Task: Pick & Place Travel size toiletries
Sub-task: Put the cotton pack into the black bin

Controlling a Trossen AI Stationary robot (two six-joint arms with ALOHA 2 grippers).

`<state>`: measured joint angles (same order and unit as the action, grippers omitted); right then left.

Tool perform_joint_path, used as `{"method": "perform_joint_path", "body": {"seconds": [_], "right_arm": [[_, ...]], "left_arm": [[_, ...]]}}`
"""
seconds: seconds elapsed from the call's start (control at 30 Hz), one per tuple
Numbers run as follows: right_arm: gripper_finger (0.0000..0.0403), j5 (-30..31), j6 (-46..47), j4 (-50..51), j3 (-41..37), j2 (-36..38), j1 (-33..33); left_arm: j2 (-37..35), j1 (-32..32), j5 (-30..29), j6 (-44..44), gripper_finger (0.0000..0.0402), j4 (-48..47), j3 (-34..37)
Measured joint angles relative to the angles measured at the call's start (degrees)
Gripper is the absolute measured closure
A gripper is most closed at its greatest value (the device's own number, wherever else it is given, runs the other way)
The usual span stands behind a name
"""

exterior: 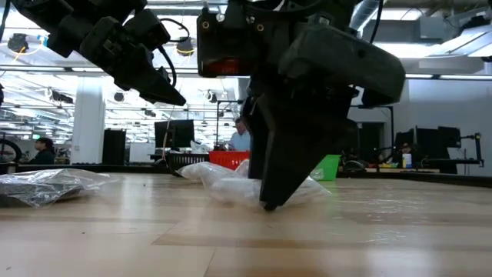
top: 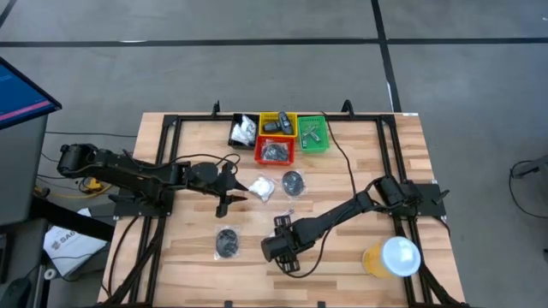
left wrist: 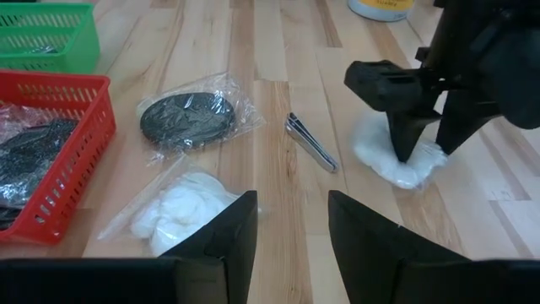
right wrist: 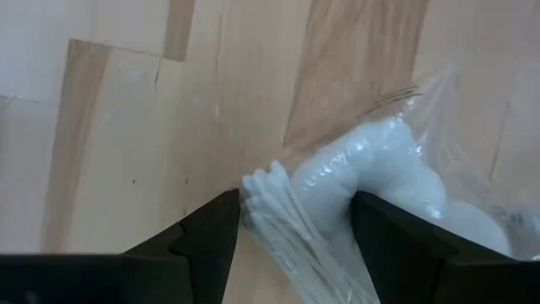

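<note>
right gripper is down at the table's front-centre, fingers spread w/ a white crinkly packet lying between them, its bulk trailing off to one side. not pinched yet. left gripper, also spread, hangs mid-table just short of another white packet, so right arm's nearer.

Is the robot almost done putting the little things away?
Not yet. The bins already hold some items. The right pincer is open around a white packet on the table. Another white packet, two bagged discs and a silvery nail clipper remain out.
</note>
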<state>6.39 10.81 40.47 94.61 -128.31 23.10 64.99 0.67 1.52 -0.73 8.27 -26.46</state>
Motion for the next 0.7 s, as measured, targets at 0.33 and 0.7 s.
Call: {"method": "perform_joint_path", "body": {"seconds": [0.33, 0.7], "right_arm": [[0.0272, -0.1, 0.2, 0.0, 1.0, 0.2, -0.1], [0.0358, -0.1, 0.2, 0.0, 1.4, 0.2, -0.1]], "left_arm": [[0.0, 0.0, 0.0, 0.0, 0.0266, 0.4, 0.0], [0.0, 0.0, 0.0, 0.0, 0.0266, 0.4, 0.0]]}}
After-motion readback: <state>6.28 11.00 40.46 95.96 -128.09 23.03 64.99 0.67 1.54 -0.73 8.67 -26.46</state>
